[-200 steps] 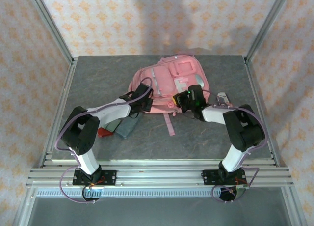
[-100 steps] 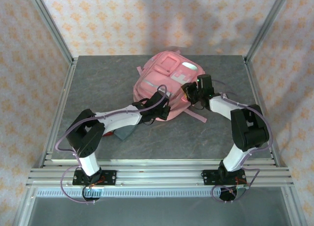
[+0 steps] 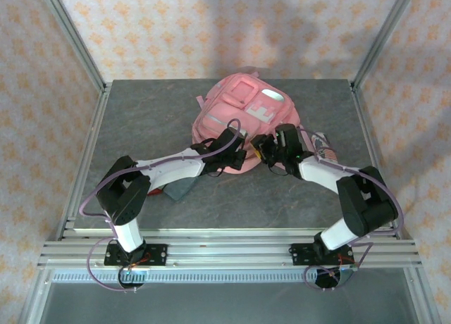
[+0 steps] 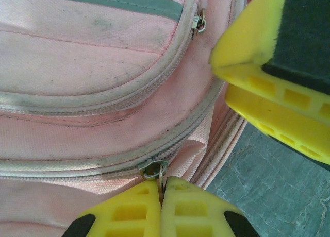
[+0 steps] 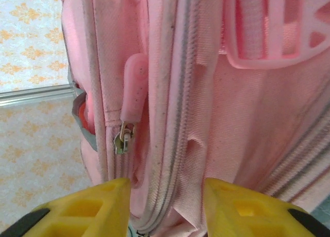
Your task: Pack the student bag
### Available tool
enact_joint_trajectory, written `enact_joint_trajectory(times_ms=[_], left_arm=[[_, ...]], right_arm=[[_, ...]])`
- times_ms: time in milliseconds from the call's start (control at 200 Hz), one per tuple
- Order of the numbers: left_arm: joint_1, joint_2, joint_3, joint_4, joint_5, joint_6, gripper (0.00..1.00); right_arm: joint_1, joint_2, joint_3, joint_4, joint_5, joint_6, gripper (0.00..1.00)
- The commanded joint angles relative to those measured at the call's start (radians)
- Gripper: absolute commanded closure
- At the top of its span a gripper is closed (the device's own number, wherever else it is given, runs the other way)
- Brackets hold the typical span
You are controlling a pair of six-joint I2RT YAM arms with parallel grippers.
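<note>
The student bag (image 3: 243, 113) stands mid-table (image 3: 141, 120), touching both grippers just ahead of them. The left gripper (image 4: 161, 189) pinches a zip pull (image 4: 154, 171). The right gripper (image 5: 166, 189), jaws apart, straddles the side zip seam (image 5: 172, 144).

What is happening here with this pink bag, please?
Two robot arms are working on the large pink fabric backpack, which lies on the grey table. The left gripper is shut on a small metal zip pull at the bag's near edge. The right gripper is open, its yellow fingers standing on either side of a zipped seam. The zips in view look closed, so it seems that nothing has been packed yet.
</note>
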Motion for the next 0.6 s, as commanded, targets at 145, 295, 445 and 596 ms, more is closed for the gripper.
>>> enact_joint_trajectory(times_ms=[145,295,445,596], left_arm=[[-0.008,0.017,0.02,-0.017,-0.015,0.008,1.0],[0.018,0.001,-0.005,-0.033,-0.073,0.033,1.0],[0.115,-0.032,-0.06,-0.031,-0.087,0.049,1.0],[0.241,-0.065,-0.125,-0.02,-0.099,0.073,1.0]], right_arm=[[0.017,0.094,0.064,0.088,0.009,0.032,0.9],[0.014,0.093,0.054,0.093,0.021,0.023,1.0],[-0.019,0.049,0.018,0.097,0.037,0.014,1.0],[-0.068,-0.016,-0.024,0.09,0.052,0.004,1.0]])
